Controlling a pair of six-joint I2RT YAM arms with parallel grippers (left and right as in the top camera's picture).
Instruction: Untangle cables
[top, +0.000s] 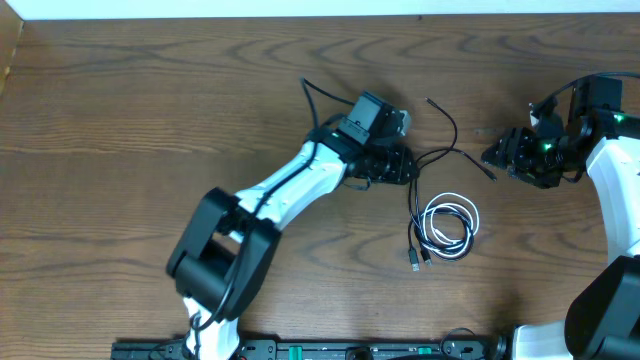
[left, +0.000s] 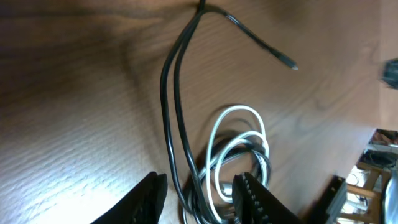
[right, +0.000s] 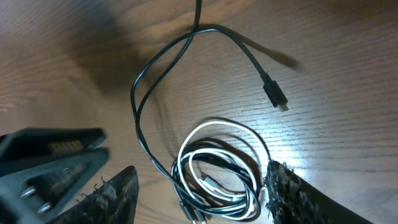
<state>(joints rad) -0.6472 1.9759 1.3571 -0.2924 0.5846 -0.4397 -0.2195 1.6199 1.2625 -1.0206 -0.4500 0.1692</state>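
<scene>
The white cable (top: 474, 213) lies coiled on the wooden table, wound together with loops of the black cable (top: 452, 130). The black cable's free length runs up from the coil to a loose plug. My left gripper (top: 405, 168) sits just left of that length, above the coil. In the left wrist view, the left gripper (left: 199, 196) is open, with black cable (left: 165, 93) strands and part of the white cable (left: 239, 108) coil between its fingers, untouched. My right gripper (top: 495, 155) is right of the cables. Its wrist view shows the right gripper (right: 199, 171) open, framing the white cable (right: 217, 122) and black cable (right: 135, 93).
The left arm (top: 290, 185) stretches diagonally from the front left to mid-table. The right arm (top: 615, 190) stands along the right edge. A thicker black arm wire (top: 312, 97) loops behind the left wrist. A black rail (top: 300, 350) runs along the front edge.
</scene>
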